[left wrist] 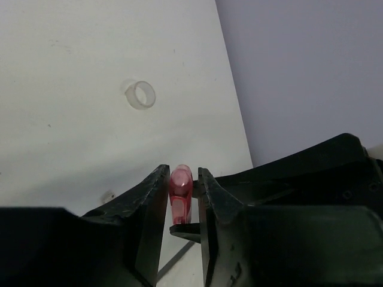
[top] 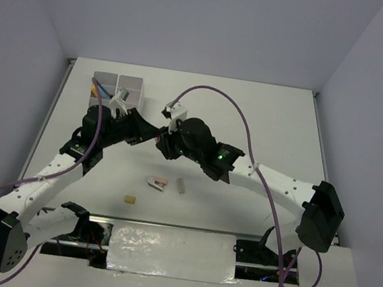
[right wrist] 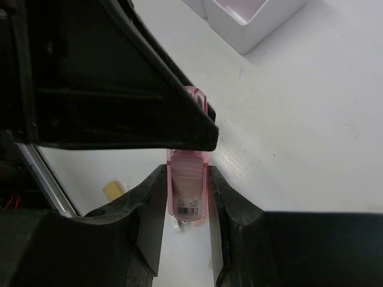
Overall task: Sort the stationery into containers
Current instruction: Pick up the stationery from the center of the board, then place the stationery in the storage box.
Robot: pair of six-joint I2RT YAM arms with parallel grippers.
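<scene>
A pink clear-cased stationery piece with a barcode label (right wrist: pixel 190 185) hangs in mid-air between both grippers over the middle of the table. My right gripper (right wrist: pixel 188 179) is shut on its narrow sides. My left gripper (left wrist: pixel 183 179) stands round its other end (left wrist: pixel 180 188), touching one finger, with a thin gap at the other. The two grippers meet tip to tip in the top view (top: pixel 157 140). The white divided container (top: pixel 117 89) stands at the back left with an orange pen (top: pixel 96 89) in it. Its corner shows in the right wrist view (right wrist: pixel 251 24).
A tan block (top: pixel 130 198), a pink-and-white piece (top: pixel 157 182) and a small grey eraser (top: pixel 181 185) lie on the table in front of the grippers. A clear tape ring (left wrist: pixel 139 94) lies near the table's far edge. The tan block also shows in the right wrist view (right wrist: pixel 112 190).
</scene>
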